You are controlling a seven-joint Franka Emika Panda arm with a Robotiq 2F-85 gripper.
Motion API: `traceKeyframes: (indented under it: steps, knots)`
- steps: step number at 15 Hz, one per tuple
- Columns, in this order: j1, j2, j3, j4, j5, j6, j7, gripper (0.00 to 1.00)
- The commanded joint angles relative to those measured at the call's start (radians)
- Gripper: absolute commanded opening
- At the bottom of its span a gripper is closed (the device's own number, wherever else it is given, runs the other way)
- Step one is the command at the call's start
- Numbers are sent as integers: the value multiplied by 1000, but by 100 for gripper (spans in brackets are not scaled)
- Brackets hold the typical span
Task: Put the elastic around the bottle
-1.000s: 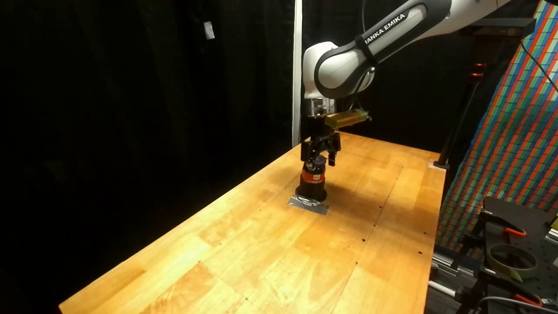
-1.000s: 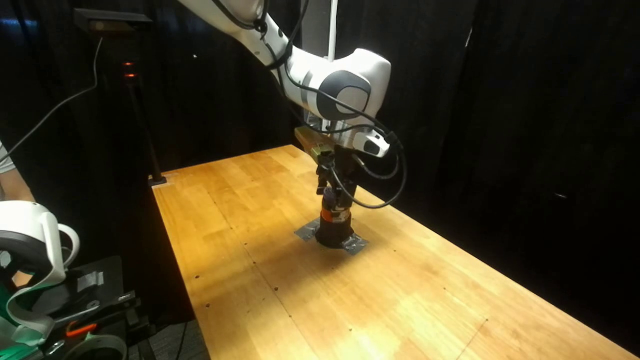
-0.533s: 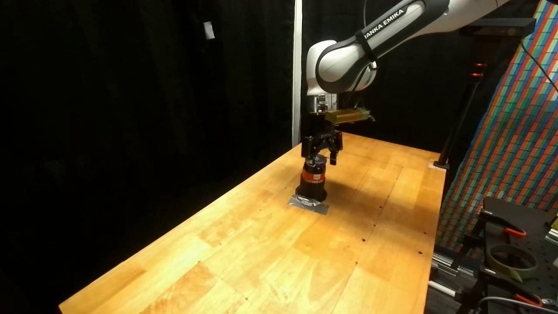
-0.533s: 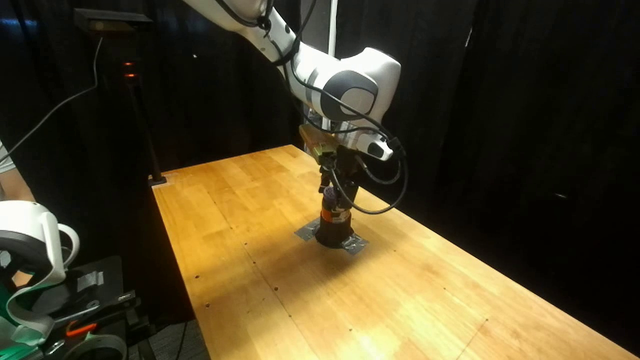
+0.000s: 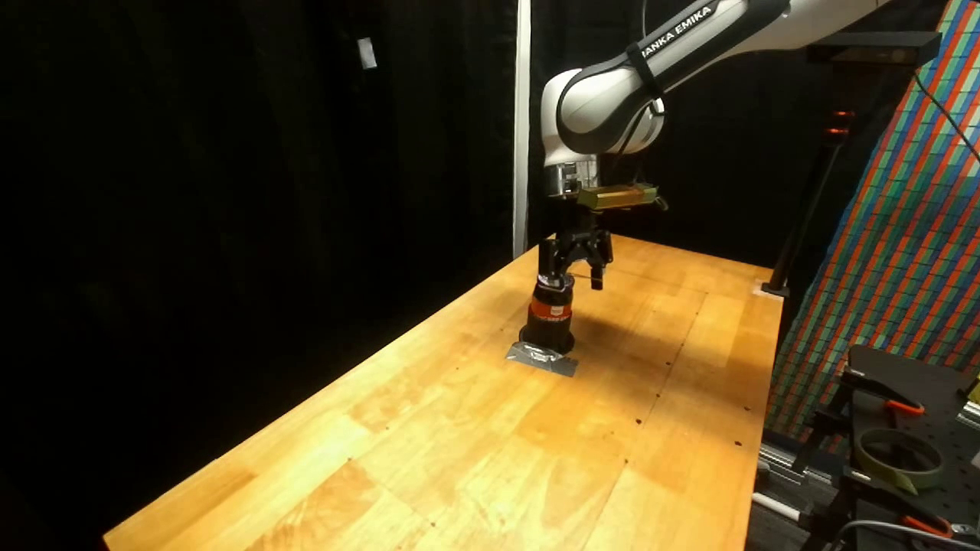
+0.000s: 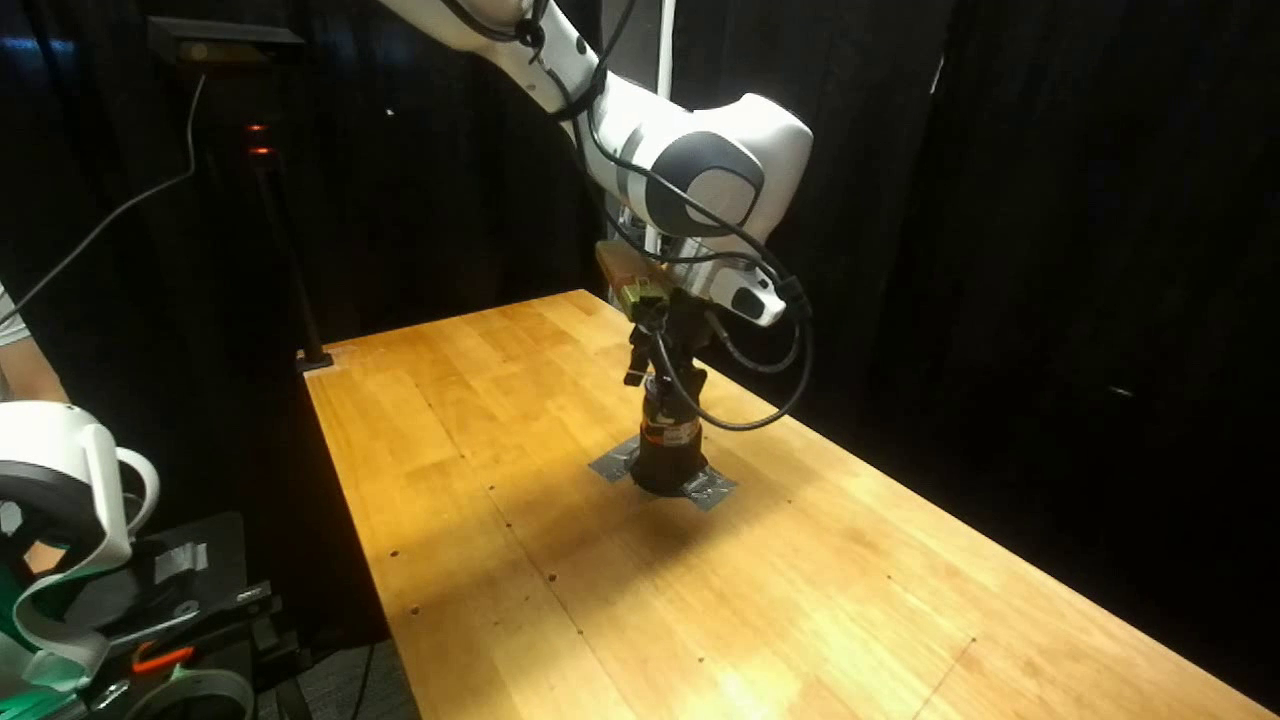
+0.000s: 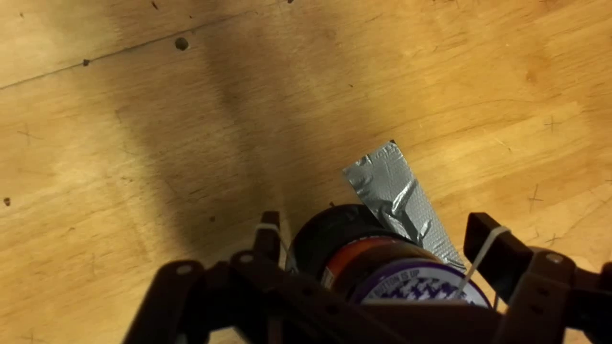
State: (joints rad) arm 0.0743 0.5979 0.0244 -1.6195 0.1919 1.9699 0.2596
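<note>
The bottle (image 5: 550, 309) stands upright in a black round base on the table, with an orange-red band; it also shows in an exterior view (image 6: 671, 431). In the wrist view its purple-and-white lid (image 7: 416, 284) lies between the fingers, partly hidden by a dark gripper part. My gripper (image 5: 574, 280) is open just above the bottle top, one finger close over the lid, another off to its side. The pale elastic (image 7: 485, 249) is stretched on the spread fingers (image 7: 377, 230). One strand crosses over the lid in the wrist view. Its far part is hidden.
Grey tape (image 7: 406, 200) holds the black base (image 6: 668, 470) to the wooden table (image 5: 459, 459). A post (image 5: 800, 214) stands at a far corner of the table. A side stand with a tape roll (image 5: 899, 459) is beyond the table's edge. A cable loop (image 6: 790, 380) hangs by the wrist.
My gripper has risen slightly and shifted right over the bottle top in an exterior view, and its outer finger now stands further from the bottle. The bottle and base have not moved.
</note>
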Motion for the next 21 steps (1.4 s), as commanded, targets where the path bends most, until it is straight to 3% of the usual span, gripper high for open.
traceKeyframes:
  steps: [1, 9, 18, 19, 21]
  knots:
    - [-7, -36, 10, -32, 25, -58, 10, 100]
    - [-10, -59, 7, -60, 36, -49, 12, 100]
    - [38, -132, -4, -253, -16, 120, 31, 100]
    - [42, -142, -5, -276, -21, 152, 31, 75]
    - [50, -169, -10, -330, -39, 235, 38, 68]
